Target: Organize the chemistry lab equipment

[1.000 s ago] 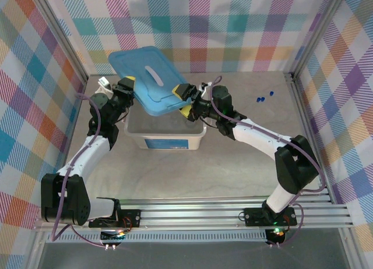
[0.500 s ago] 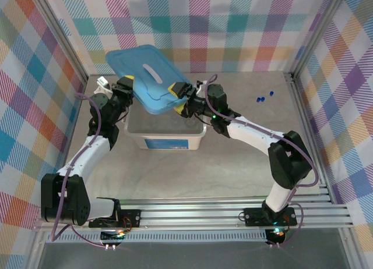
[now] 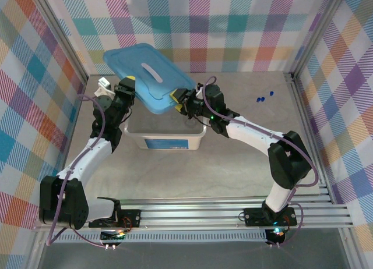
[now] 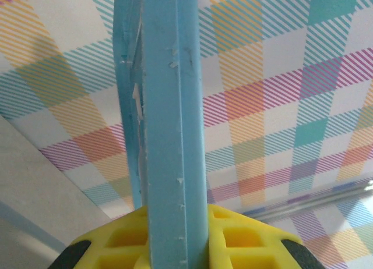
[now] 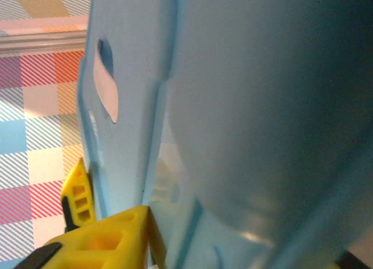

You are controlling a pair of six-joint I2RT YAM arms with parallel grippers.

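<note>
The left gripper (image 3: pixel 128 81) is clamped on the left edge of the flat blue lid (image 3: pixel 148 77). In the left wrist view the lid's thin rim runs straight up between the yellow fingers (image 4: pixel 239 237), with no gap on either side.

The right gripper (image 3: pixel 178 98) is at the lid's near right corner. In the right wrist view one yellow finger (image 5: pixel 111 237) lies against the lid's face and the blue sheet passes between the jaws, but I cannot tell whether they are pressed onto it.

The lid hangs tilted between the two grippers, its far edge raised toward the plaid back wall (image 3: pixel 233 30). Just below both grippers stands the translucent white tub (image 3: pixel 166 142), its top uncovered on the near side.

Of the lab equipment, three small blue pieces (image 3: pixel 259 98) lie on the table (image 3: pixel 175 176) well to the right of the right gripper, near the right frame rail (image 3: pixel 304 106). They are too small to identify. Bare tabletop lies between them and the gripper, and more spreads in front of the tub.
</note>
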